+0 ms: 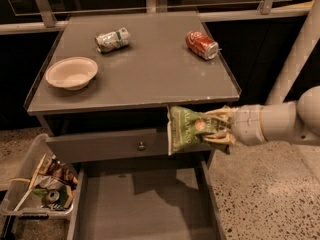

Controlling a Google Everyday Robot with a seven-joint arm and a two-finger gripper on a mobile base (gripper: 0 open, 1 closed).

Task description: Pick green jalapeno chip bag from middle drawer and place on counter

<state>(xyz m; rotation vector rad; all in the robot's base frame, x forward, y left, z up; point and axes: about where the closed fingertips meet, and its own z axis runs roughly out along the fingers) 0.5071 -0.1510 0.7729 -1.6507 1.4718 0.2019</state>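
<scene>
1. Holding the green jalapeno chip bag (192, 129) by its right side, the claw (220, 128) is clamped on it, one finger above and one below. The bag hangs in the air just under the front right corner of the tabletop (150, 79), over the open middle drawer (145, 206).
2. Handling (judged): light, puffed foil, soft and crinkly. The skin is slick and the contents brittle. A hard squeeze could crush the chips or pop the seal; a weak one could let the foil slide.
3. Grip point: the hold seems to sit on the bag's right-hand edge, possibly at a seam; fingers and foil blend there, so this is not certain. A crimped seam is the stiffer place to pinch.
4. The free left end will likely flop and swing when lifted.
5. Landing: the bowl (71, 72) sits near the left edge; the crushed can (112, 39) and red can (202, 44) lie toward the rear edge, all well apart from the front right corner.
</scene>
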